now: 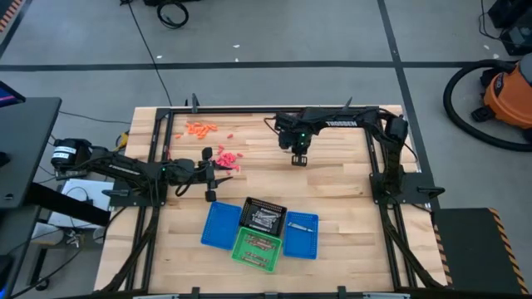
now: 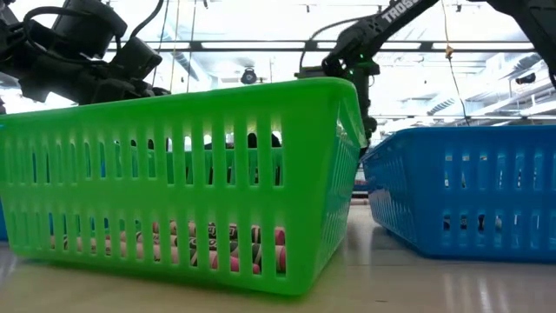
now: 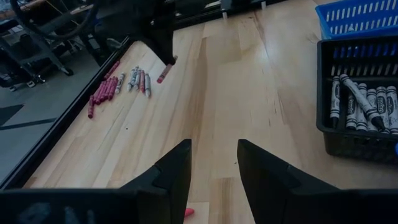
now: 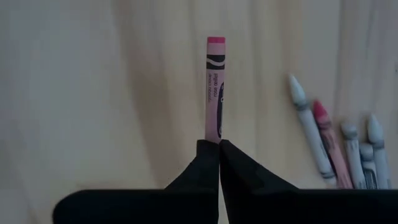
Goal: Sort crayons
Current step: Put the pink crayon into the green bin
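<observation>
Green basket [image 2: 174,183] fills the low view closest to us, a few crayons lying on its floor behind the mesh, with a blue basket [image 2: 460,191] just beside it. From above we see the black basket [image 1: 263,215] touching the green one on its far side, grey crayons [image 3: 364,102] laid inside it, and another blue basket [image 1: 221,225] to the left. Beyond the baskets, our left hand [image 1: 208,172] hovers over the counter [image 1: 332,183], fingers spread and holding nothing, next to a reddish pile of crayons [image 1: 227,158]. Farther back, our right hand [image 4: 218,152] is pressed together, pinching a pink crayon [image 4: 215,87] by one end above the bare wood. A row of loose crayons [image 4: 339,146] lies near it. An orange-red cluster [image 1: 200,128] rests at the far left edge.
</observation>
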Robot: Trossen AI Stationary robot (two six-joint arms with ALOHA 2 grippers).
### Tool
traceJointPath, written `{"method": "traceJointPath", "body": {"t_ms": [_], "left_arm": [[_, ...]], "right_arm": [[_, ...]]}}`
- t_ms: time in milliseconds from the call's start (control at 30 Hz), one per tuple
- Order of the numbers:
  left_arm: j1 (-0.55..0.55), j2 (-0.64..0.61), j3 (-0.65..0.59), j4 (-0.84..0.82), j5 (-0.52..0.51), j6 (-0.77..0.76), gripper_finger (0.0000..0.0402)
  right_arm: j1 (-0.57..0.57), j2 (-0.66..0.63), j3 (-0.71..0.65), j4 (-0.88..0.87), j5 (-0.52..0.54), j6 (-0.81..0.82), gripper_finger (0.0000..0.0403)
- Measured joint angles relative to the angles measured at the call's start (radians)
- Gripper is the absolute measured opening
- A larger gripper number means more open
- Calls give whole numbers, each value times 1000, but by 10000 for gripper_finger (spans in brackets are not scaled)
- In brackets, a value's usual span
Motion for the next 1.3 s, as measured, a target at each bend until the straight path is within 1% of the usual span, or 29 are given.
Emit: {"method": "traceJointPath", "body": {"t_ms": [433, 633, 800, 1100, 1300], "left_arm": [[0, 0, 0, -7, 0, -3, 141], [0, 0, 0, -7, 0, -11, 141], [0, 0, 0, -7, 0, -17, 141], [-3, 0, 0, -6, 0, -45, 141], [-3, 0, 0, -6, 0, -55, 141]], "right_arm": [[164, -1, 119, -44, -1, 119, 13], [237, -1, 164, -48, -4, 207, 13], [307, -3, 195, -35, -64, 286, 13], [443, -3, 196, 112, -175, 447, 13], [529, 3, 197, 210, -176, 555, 13]]}}
